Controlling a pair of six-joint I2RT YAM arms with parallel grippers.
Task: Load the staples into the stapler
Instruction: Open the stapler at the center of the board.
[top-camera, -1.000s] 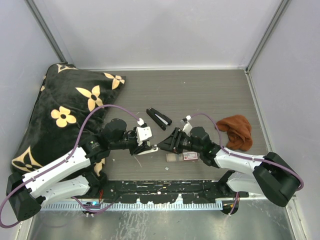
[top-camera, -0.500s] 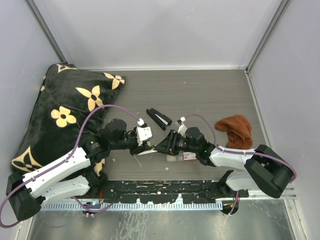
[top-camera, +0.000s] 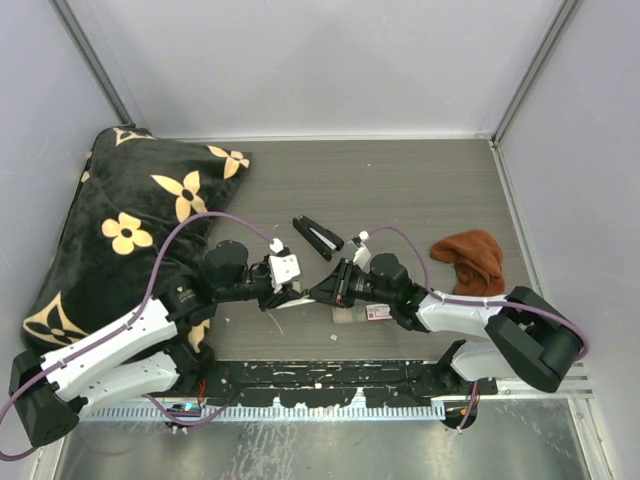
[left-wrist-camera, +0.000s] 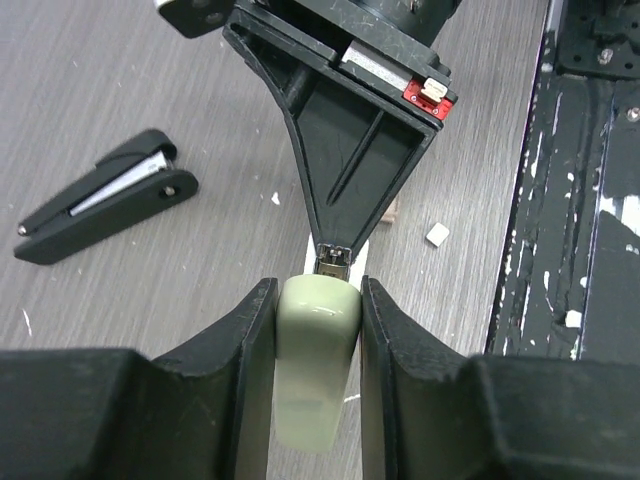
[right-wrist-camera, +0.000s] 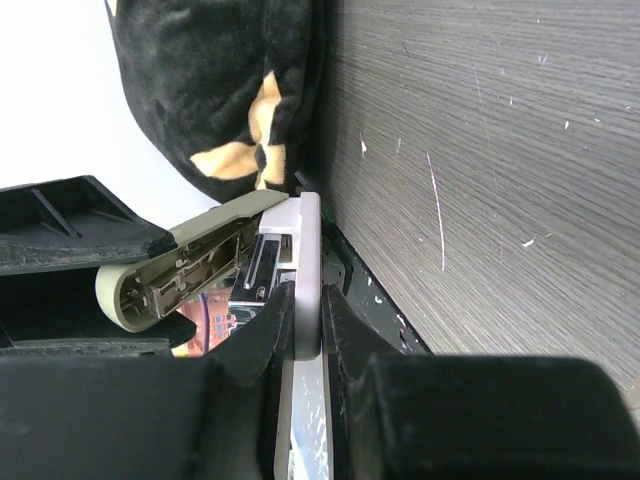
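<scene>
My left gripper (top-camera: 298, 294) (left-wrist-camera: 316, 292) is shut on the rear of a cream-green stapler (left-wrist-camera: 318, 350) and holds it well above the table. The stapler is hinged open. In the right wrist view its green top (right-wrist-camera: 190, 255) angles away from its silvery-white base plate (right-wrist-camera: 308, 240). My right gripper (top-camera: 326, 293) (right-wrist-camera: 307, 300) is shut on that base plate, tip to tip with the left gripper. A small greyish staples block (top-camera: 343, 316) lies on the table beside the red-and-white box (top-camera: 380, 312) (left-wrist-camera: 430, 95), under my right arm.
A black stapler (top-camera: 317, 238) (left-wrist-camera: 100, 195) lies open behind the grippers. A black flowered pillow (top-camera: 130, 220) fills the left side. A brown cloth (top-camera: 472, 262) lies at the right. A white chip (left-wrist-camera: 436, 233) sits near the black front rail (top-camera: 330, 380).
My right gripper moved left to the cream-green stapler and now grips its base plate. My left gripper kept hold of the stapler and shifted only slightly.
</scene>
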